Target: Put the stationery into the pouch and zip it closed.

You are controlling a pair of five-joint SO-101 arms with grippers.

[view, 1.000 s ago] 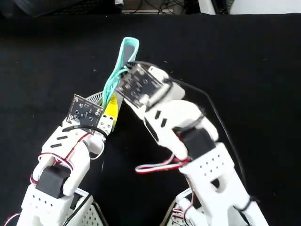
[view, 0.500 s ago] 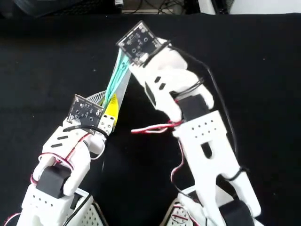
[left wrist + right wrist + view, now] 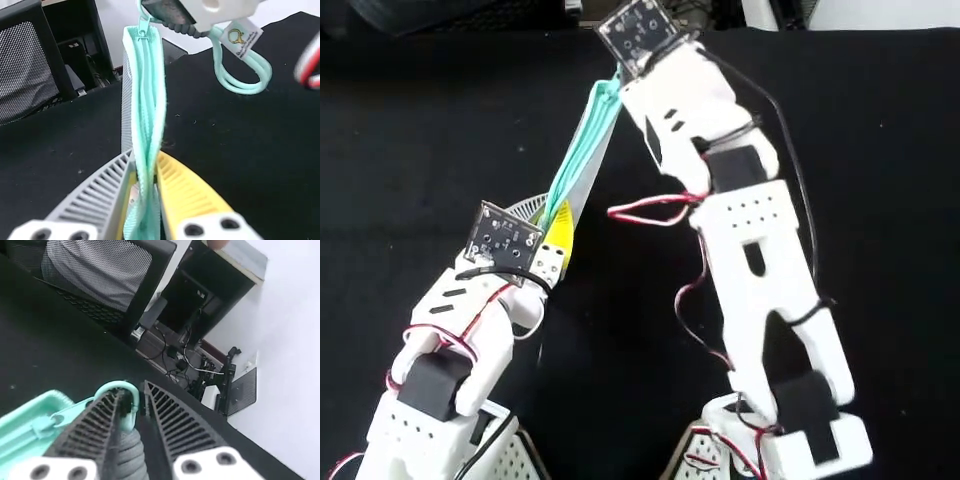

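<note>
The left gripper (image 3: pixel 145 160) is clamping the near end of the teal pouch (image 3: pixel 142 90). The right gripper (image 3: pixel 132 390) is pinching its zipper pull (image 3: pixel 144 21) at the far end.

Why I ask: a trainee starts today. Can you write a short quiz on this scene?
1. True or false: the teal pouch lies flat, untouched.
2. The left gripper clamps: A) a pen B) the pouch's end C) nothing.
3. Which gripper holds the zipper pull?
Key: 1 false; 2 B; 3 the right gripper.
</note>
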